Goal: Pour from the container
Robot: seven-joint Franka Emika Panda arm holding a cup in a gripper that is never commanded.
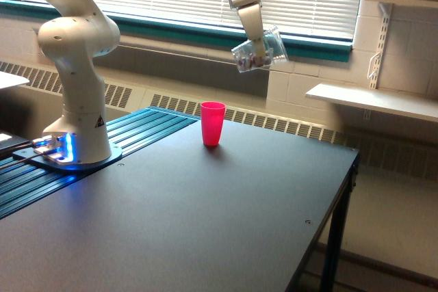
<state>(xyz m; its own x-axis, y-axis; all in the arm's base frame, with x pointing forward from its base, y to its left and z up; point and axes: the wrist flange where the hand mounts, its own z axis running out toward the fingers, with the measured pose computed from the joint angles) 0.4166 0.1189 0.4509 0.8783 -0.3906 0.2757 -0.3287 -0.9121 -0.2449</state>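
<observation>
In the exterior view my gripper (256, 44) hangs high above the table, shut on the container (260, 51), a clear see-through cup. The container is tilted toward the view's left, with small dark and pale pieces showing inside it. It hangs above and to the right of an opaque pink cup (212, 123) that stands upright on the dark table (205, 223). The fingertips are hard to make out behind the clear wall.
The white arm base (75, 100) stands on a ribbed blue-lit plate at the view's left. A window with blinds and a teal sill runs behind. White wall shelves (369, 100) hang at the right. The table's right edge drops off near the leg (335, 237).
</observation>
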